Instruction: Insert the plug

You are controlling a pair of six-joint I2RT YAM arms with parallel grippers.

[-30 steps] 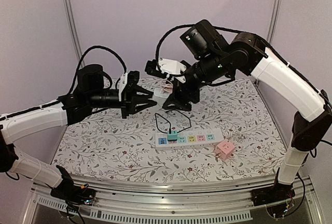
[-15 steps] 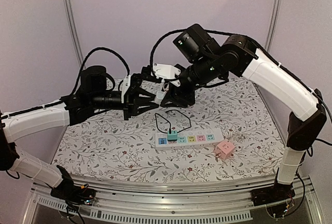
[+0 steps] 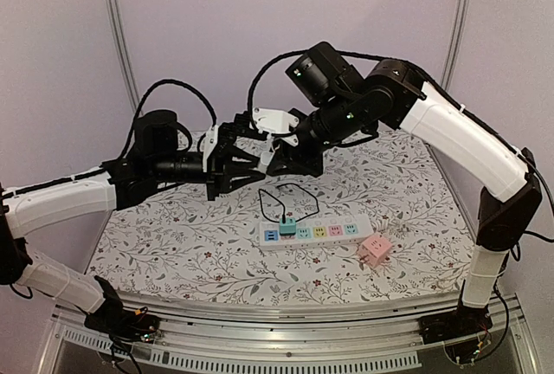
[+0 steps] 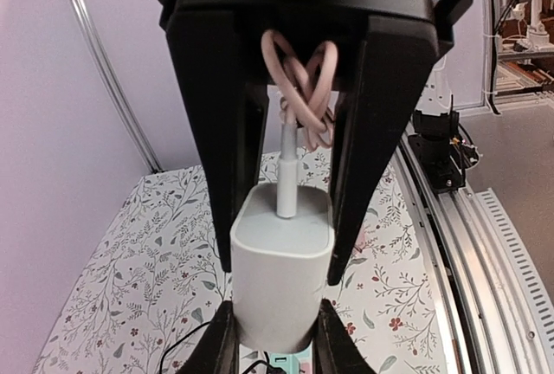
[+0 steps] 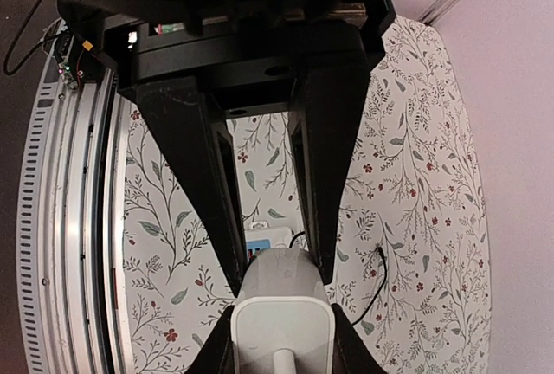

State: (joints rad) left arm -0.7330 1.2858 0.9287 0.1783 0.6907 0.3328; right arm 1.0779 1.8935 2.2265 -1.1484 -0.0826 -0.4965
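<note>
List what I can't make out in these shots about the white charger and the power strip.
- White charger prongs: left wrist view, hidden behind its own body and the fingers; right wrist view, hidden behind its own body.
- Charger, top view: hidden between left gripper and right gripper.
- Power strip socket holes: too small in the top view; mostly behind the charger in both wrist views.

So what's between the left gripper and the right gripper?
The white charger, pink cable attached: left gripper and right gripper both clasp it, clearest in the left wrist view.
</note>
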